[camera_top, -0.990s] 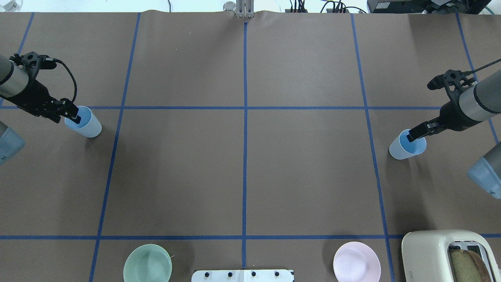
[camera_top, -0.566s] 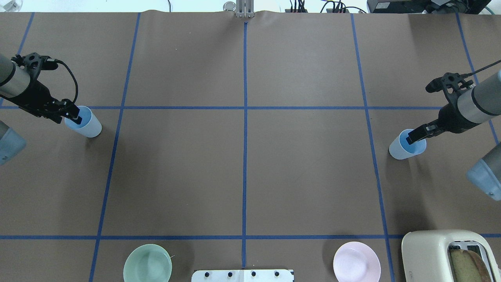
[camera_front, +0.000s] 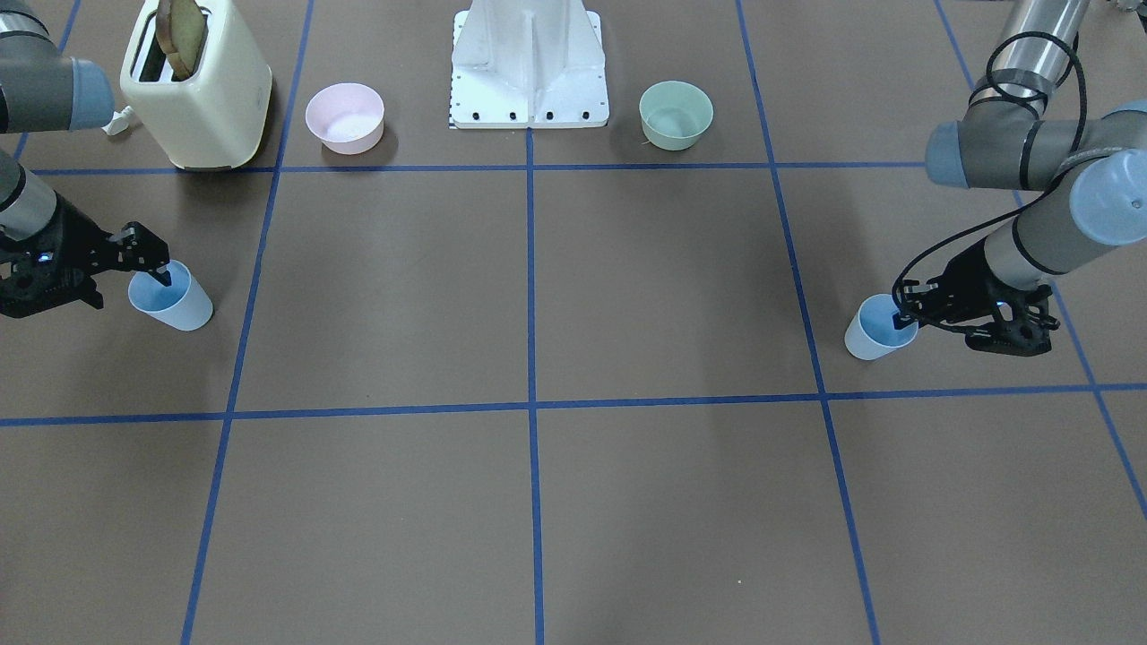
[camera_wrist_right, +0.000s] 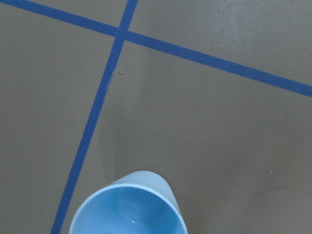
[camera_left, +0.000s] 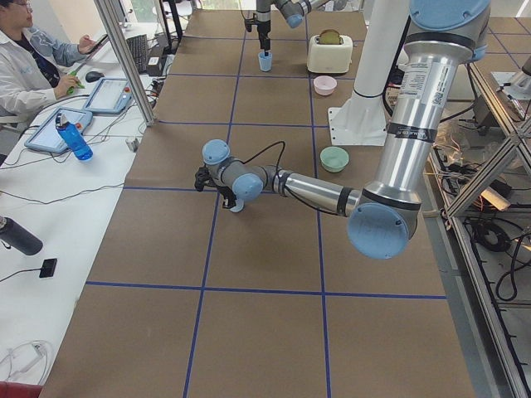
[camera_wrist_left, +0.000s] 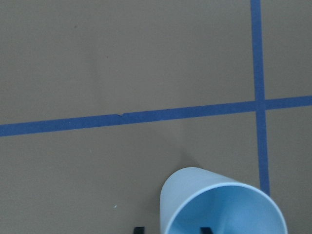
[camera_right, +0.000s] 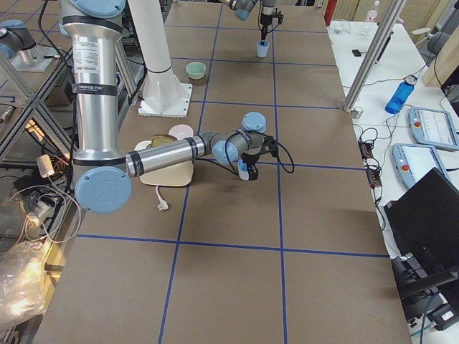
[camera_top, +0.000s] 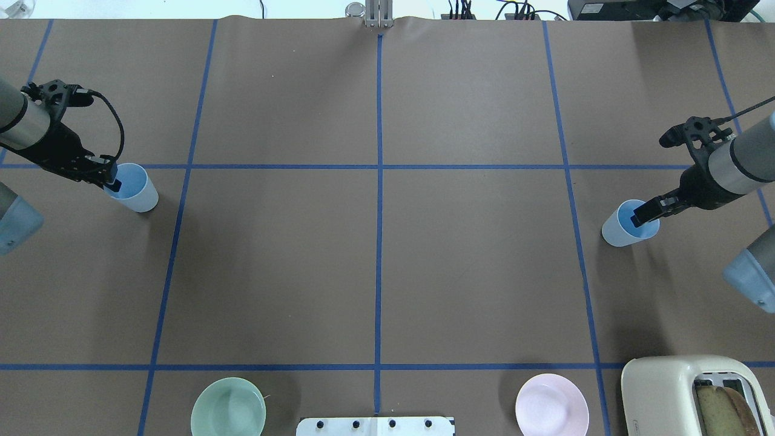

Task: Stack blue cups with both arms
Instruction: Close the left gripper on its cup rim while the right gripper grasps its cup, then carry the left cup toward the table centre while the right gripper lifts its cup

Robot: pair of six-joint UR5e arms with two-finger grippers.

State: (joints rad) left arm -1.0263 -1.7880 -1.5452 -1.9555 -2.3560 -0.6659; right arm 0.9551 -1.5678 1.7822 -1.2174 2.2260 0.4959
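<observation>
Left gripper (camera_top: pixel 112 181): jaws open, straddling the left cup (camera_top: pixel 141 195) rim, one finger in, one out. Both cups upright, well apart, each at its own gripper. Right gripper (camera_top: pixel 640 215): a finger dips into the right cup (camera_top: pixel 614 232). Its jaws are open, though the wrist view crops out the fingertips.
</observation>
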